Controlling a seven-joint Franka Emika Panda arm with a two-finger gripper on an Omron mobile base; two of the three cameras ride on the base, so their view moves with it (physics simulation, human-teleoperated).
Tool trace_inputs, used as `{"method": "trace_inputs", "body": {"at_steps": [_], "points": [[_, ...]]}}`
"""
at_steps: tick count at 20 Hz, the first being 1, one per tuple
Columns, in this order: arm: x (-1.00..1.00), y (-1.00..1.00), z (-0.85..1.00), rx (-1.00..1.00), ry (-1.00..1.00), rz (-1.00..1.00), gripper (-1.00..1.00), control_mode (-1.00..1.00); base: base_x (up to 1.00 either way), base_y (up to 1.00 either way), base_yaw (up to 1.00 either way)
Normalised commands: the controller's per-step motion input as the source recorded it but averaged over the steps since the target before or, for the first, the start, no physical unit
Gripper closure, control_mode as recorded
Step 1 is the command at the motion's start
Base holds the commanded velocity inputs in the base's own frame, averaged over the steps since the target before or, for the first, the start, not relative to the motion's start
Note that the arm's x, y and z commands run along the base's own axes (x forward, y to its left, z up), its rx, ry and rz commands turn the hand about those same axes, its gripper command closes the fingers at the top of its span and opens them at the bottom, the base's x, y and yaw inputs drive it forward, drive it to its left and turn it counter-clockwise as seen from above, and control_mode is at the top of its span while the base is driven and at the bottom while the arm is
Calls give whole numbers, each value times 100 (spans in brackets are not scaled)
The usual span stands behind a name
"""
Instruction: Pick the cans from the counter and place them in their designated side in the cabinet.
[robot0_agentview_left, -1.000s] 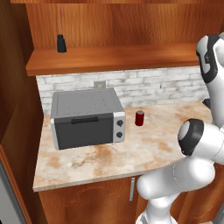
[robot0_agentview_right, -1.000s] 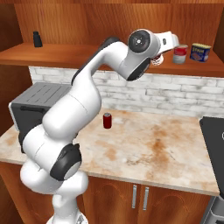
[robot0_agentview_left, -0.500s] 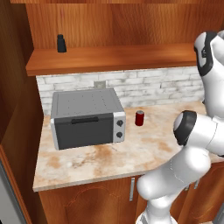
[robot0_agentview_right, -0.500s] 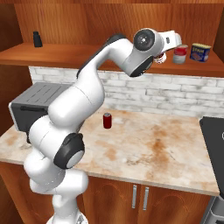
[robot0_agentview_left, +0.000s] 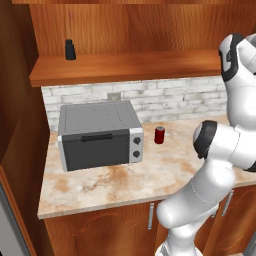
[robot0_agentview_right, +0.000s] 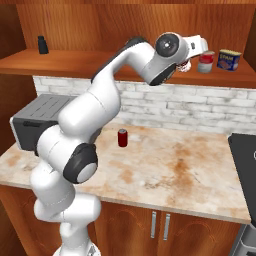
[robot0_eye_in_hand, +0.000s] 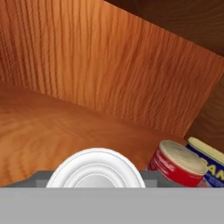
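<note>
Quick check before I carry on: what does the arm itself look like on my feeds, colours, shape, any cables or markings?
The arm is glossy white, made of thick rounded tube-like links. Its joints are dark grey to black: round caps and bands, such as the disc at the lower joint and the one near the wrist. The hand end is a white blocky piece. No cables or markings are visible.

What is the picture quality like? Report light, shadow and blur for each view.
Left base view: even, soft light, no glare or harsh shadows on the toaster oven or the counter. Right base view: the same flat light, with the dark red can slightly soft-edged. Hand view: a pale can top looms large at the bottom, and the grain of the cabinet wall looks smeared.
</note>
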Motion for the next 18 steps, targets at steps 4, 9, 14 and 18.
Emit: {"method": "trace_inputs", "body": {"at_steps": [4, 9, 14, 18], "points": [[8, -5, -11, 0, 0, 0, 100, -100, 0, 0, 0], [11, -4, -8, 0, 0, 0, 100, -100, 0, 0, 0], [13, -2, -5, 0, 0, 0, 100, -100, 0, 0, 0], [12, -1, -6, 0, 0, 0, 100, -100, 0, 0, 0]]}}
